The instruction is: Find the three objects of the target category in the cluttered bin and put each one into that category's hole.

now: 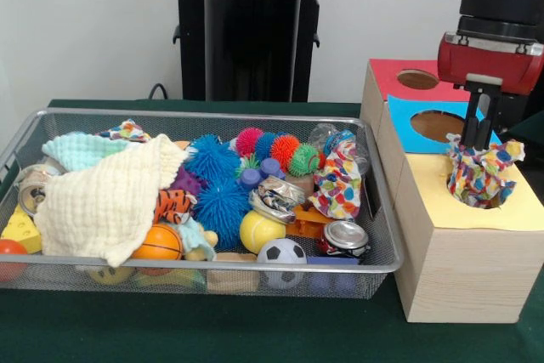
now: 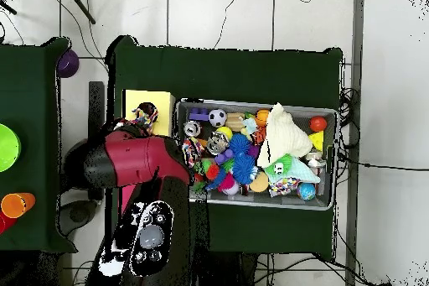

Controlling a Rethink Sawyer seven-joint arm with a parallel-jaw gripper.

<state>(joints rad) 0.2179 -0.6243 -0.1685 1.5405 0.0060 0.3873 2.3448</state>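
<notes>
Bin (image 1: 204,116) left: cream cloth (image 1: 106,201), mint cloth (image 1: 81,149), spotted cloth (image 1: 338,183) unsorted amid balls, cans. Right: gripper (image 1: 478,144) over box's yellow hole (image 1: 493,201), spotted fabric (image 1: 483,172) half in. Fingers buried in fabric; grip can't tell. Est. one nearly done, two left.

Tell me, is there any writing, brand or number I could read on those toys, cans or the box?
None can be read.
The crushed cans show markings too blurred to make out.
The wooden box and its coloured panels carry no text.
</notes>
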